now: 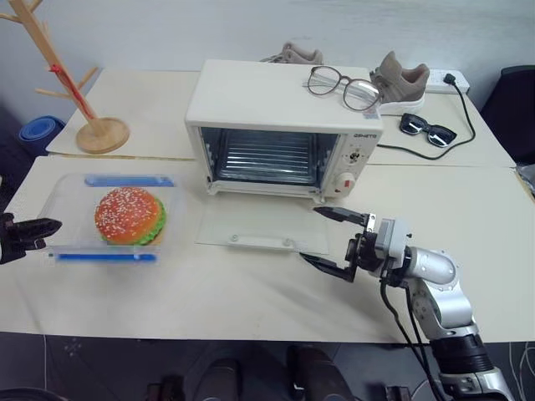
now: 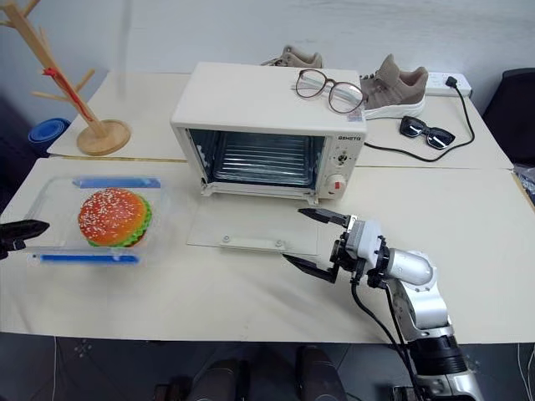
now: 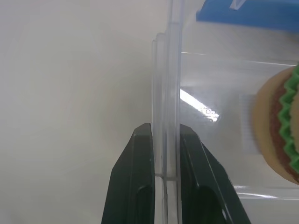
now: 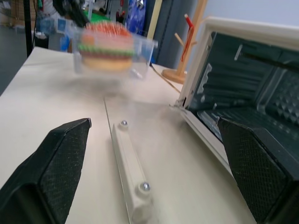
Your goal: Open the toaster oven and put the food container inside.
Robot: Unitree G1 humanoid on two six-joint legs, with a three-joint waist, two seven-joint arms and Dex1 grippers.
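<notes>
The cream-white toaster oven (image 1: 276, 100) stands at the table's middle with its glass door (image 1: 259, 224) folded down flat and its white bar handle (image 1: 263, 244) toward me. To its left, held up above the table, is the clear food container (image 1: 75, 200) with blue clip strips and a sesame-bun burger inside. My left gripper (image 1: 42, 227) is at the container's left end. In the left wrist view its fingers (image 3: 135, 172) are shut on the clear wall (image 3: 166, 70). My right gripper (image 1: 316, 235) hangs open just right of the door's front corner, nothing between its fingers (image 4: 51, 172).
Eyeglasses (image 1: 343, 83) lie on the oven's top. Behind it are shoes (image 1: 401, 79), sunglasses (image 1: 426, 129), a black cable and a power strip (image 1: 447, 81). A wooden rack (image 1: 75, 92) stands at the back left, a blue object (image 1: 40, 129) beside it.
</notes>
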